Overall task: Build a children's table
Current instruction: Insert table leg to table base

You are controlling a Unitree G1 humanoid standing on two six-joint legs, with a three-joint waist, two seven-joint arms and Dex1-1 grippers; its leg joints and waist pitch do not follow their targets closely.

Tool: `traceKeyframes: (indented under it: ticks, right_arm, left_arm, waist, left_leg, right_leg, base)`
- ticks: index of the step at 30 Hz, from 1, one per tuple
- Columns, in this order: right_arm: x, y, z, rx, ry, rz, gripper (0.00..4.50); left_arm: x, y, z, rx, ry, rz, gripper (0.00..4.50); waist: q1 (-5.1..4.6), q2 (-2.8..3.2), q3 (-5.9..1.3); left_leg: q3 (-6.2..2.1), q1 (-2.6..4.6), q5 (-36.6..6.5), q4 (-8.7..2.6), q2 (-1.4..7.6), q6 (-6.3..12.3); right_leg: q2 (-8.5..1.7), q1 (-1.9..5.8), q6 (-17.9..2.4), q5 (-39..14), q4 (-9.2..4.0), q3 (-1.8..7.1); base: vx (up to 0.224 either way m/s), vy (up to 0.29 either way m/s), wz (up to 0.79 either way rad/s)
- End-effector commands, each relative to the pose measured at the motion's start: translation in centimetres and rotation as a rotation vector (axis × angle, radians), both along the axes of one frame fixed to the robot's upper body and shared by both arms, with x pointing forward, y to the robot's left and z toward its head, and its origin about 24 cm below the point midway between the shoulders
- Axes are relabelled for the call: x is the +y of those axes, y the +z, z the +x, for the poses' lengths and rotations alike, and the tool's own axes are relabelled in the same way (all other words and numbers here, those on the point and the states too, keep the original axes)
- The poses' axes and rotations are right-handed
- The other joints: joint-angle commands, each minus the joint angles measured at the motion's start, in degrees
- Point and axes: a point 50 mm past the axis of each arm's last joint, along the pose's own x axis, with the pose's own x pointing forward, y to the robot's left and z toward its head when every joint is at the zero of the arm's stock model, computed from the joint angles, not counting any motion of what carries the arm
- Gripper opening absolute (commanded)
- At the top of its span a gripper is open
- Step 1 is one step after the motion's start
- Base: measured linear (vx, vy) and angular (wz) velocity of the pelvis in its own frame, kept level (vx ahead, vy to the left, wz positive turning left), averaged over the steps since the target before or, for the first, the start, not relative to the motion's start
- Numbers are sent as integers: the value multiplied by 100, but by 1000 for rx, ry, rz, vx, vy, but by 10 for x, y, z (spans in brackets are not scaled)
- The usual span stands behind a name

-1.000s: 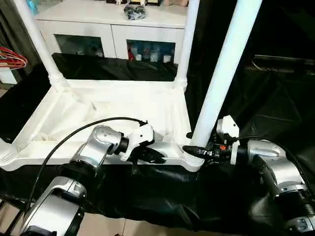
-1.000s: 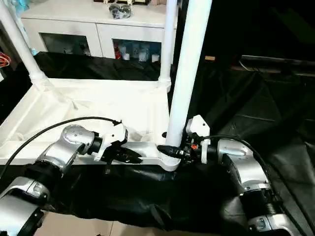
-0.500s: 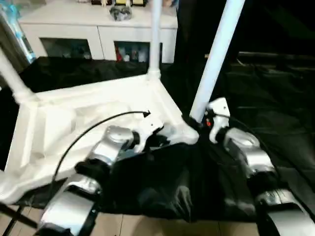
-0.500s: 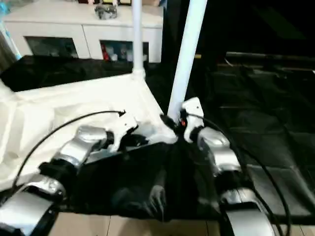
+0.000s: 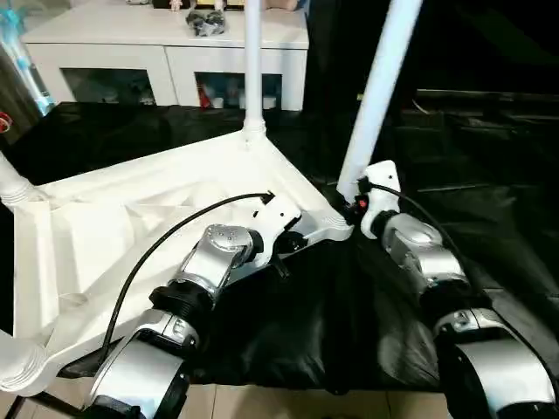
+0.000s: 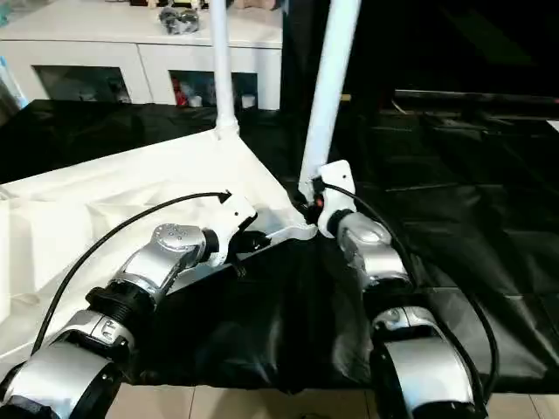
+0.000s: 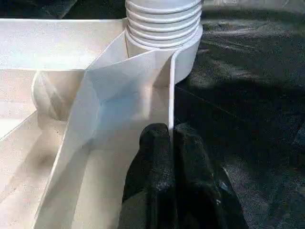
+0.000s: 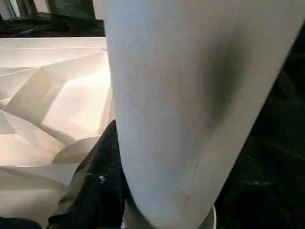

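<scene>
White plastic tabletop (image 5: pixel 131 227) had swung, its gripped corner now toward the right; left tool (image 7: pixel 169 143) pinched the rim, right tool (image 5: pixel 354 202) clasped the leg (image 5: pixel 376 96), suggesting repositioning.

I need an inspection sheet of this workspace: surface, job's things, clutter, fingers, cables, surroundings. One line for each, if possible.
Surface: black cloth over the work area.
Job's things: white table top lies underside up; legs stand in its corner sockets, including the near leg and the far leg.
Clutter: nothing seen on the cloth.
Fingers: left gripper fingers pinch the top's thin rim wall; right gripper fingers grip the near leg at its base.
Cables: black cable arcs over the left forearm.
Surroundings: white cabinet with glass-fronted compartments behind; small items on top.
</scene>
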Motion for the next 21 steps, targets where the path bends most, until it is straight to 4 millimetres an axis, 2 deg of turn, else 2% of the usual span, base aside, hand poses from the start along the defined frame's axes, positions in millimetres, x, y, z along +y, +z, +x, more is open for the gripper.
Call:
traceKeyframes:
  ticks: [1, 3, 4, 6, 8, 9, 10, 12, 13, 15, 19, 21]
  right_arm:
    - [9, -52, -26, 238, 30, -27, 224]
    - [10, -51, -26, 233, 44, -15, 224]
    - [10, -50, -25, 230, 46, -8, 261]
    - [11, -47, -24, 220, 56, 6, 264]
    - [12, -44, -22, 201, 67, 12, 286]
    - [12, -42, -21, 189, 72, 18, 286]
    - [12, -38, -20, 167, 81, 27, 308]
    - [12, -35, -18, 151, 88, 34, 316]
    - [10, -27, -15, 108, 109, 42, 336]
    - [8, -21, -14, 77, 136, 36, 348]
    - [3, -14, -15, 34, 196, 24, 383]
    - [1, -11, -17, 23, 241, 25, 383]
  left_arm:
    - [-15, 30, 6, -117, -32, -98, 0]
    - [-16, 30, 6, -118, -38, -98, 0]
    - [-16, 30, 6, -118, -43, -97, 0]
    - [-16, 30, 5, -118, -54, -96, 0]
    - [-17, 29, 4, -120, -67, -97, 0]
    - [-17, 30, 3, -122, -74, -98, 0]
    - [-17, 30, 2, -122, -86, -100, 0]
    - [-17, 30, 2, -122, -95, -102, 0]
    - [-17, 30, 0, -131, -129, -110, 0]
    - [-16, 30, -2, -137, -162, -111, 0]
    - [-13, 28, -6, -132, -198, -108, 0]
    - [-12, 28, -8, -130, -223, -113, 0]
  waist:
    - [-11, -19, -196]
    - [-9, -10, -199]
    - [-8, -3, -200]
    - [-4, -7, -208]
    - [25, -21, -234]
    - [28, -23, -231]
    - [41, -10, -223]
    - [46, -18, -225]
    - [52, -19, -224]
    - [58, -25, -242]
    - [113, -23, -268]
    - [141, -18, -288]
  left_leg:
    - [-174, 44, -2858, -493, 159, 115]
    - [-181, 45, -2878, -499, 161, 114]
    - [-183, 49, -2888, -505, 162, 114]
    - [-179, 43, -2854, -512, 170, 122]
    - [-152, 22, -2592, -512, 183, 170]
    - [-144, 1, -2495, -517, 179, 199]
    - [-128, 5, -2425, -511, 179, 235]
    - [-119, -3, -2324, -509, 176, 271]
    - [-115, 3, -2278, -504, 176, 286]
    - [-117, -36, -2086, -508, 185, 329]
    - [-73, -16, -1704, -479, 193, 443]
    - [-51, -24, -1473, -459, 198, 511]
  right_leg:
    - [-299, 99, -725, -3461, -599, 112]
    - [-301, 96, -733, -3405, -600, 120]
    - [-295, 94, -765, -3330, -595, 124]
    - [-297, 109, -840, -3168, -580, 134]
    - [-309, 139, -1026, -2745, -540, 167]
    - [-304, 154, -1068, -2642, -523, 172]
    - [-310, 147, -1114, -2598, -524, 178]
    - [-311, 161, -1122, -2596, -522, 177]
    - [-317, 160, -1122, -2616, -526, 178]
    - [-320, 202, -1165, -2431, -494, 187]
    - [-309, 206, -1323, -1986, -456, 204]
    - [-302, 218, -1431, -1657, -411, 208]
  base:
    - [0, 0, 0]
    - [0, 0, 0]
    - [0, 0, 0]
    - [0, 0, 0]
    - [0, 0, 0]
    - [0, 0, 0]
    - [0, 0, 0]
    - [0, 0, 0]
    - [0, 0, 0]
    - [0, 0, 0]
    - [0, 0, 0]
    - [0, 0, 0]
